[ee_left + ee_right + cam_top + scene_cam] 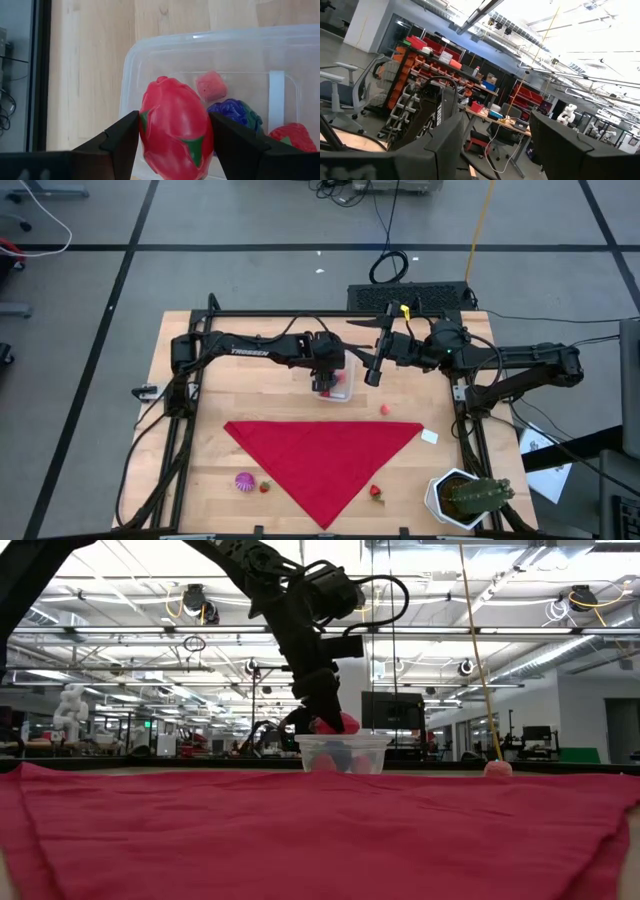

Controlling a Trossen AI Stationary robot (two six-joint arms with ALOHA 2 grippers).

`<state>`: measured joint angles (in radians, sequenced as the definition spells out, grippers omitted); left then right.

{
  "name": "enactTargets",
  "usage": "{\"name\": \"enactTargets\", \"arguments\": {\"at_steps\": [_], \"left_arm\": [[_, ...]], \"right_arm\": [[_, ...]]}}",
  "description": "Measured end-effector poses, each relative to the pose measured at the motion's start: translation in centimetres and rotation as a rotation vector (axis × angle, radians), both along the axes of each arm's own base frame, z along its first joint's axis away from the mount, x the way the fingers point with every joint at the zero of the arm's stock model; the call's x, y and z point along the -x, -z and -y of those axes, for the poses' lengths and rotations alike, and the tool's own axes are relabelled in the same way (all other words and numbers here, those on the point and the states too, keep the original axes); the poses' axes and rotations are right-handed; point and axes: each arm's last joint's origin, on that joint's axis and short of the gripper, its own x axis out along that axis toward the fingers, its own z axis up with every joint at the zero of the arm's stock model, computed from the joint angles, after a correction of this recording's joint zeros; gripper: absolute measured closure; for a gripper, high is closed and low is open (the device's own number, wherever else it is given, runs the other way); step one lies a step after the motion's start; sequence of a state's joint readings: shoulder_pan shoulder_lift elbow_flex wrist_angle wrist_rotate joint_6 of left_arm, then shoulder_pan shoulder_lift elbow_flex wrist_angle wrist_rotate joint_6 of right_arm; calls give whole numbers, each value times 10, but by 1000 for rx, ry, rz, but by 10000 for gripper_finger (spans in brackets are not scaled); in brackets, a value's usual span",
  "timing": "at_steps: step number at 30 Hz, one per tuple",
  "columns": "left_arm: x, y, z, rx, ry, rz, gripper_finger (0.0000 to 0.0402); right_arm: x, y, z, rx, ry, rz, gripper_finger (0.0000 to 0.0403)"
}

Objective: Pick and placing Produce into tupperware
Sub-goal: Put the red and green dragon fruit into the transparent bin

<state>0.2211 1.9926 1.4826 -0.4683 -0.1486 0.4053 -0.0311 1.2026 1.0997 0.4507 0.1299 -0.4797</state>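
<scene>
The left gripper [174, 137] pinched a red fruit [175, 135] above the tub [150, 55] at table's twelve o'clock; inside lay pink [211, 86], purple [235, 114] and red [292, 136] produce. "TROSSEN" marked its arm [250, 350]. The right gripper [373, 370], spread, hovered at the tub's three o'clock.

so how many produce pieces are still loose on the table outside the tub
4: a pinkish piece near the red cloth's right corner, a magenta one and a strawberry left of it, another strawberry right. Others may hide.
</scene>
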Motion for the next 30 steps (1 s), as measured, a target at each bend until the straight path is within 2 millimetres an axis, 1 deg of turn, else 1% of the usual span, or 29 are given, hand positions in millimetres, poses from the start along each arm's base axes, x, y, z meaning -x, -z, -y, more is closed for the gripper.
{"name": "enactTargets", "arguments": {"at_steps": [30], "left_arm": [[1,0,-4,16,-48,11,167]], "right_arm": [[0,0,0,0,0,1,183]]}}
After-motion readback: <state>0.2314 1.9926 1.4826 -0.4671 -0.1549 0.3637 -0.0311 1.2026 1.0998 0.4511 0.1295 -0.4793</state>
